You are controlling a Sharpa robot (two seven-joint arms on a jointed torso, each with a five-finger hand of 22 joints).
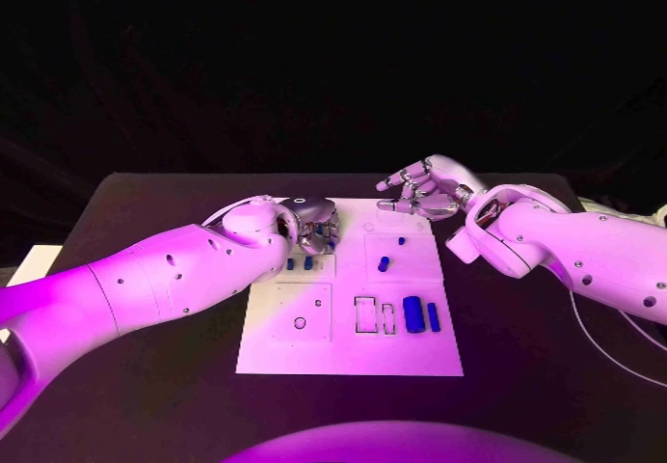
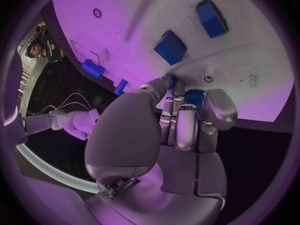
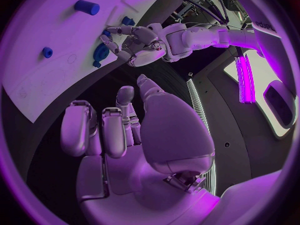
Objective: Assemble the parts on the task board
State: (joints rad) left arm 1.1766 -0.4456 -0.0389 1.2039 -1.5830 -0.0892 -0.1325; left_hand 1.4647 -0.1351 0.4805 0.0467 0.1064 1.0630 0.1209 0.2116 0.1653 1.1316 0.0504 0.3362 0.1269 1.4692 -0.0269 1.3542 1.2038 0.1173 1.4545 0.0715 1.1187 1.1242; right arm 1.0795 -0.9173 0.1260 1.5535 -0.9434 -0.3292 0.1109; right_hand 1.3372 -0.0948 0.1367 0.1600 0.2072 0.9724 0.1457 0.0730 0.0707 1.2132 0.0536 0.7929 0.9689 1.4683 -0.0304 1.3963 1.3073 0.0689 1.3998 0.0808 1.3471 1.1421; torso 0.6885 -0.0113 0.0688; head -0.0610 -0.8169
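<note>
The white task board lies mid-table with blue parts on it. Two small ones stand near its left side, a long blue piece lies toward the right, and small pegs sit in the middle. My left hand hovers over the board's far left corner, fingers curled around a blue part. That hand and its blue part sit at the board's edge. My right hand floats beyond the board's far edge, fingers apart, holding nothing.
Two blue blocks and a blue cylinder sit on the board nearer to me than my left hand. Black table surrounds the board. A pale object lies at the table's left edge.
</note>
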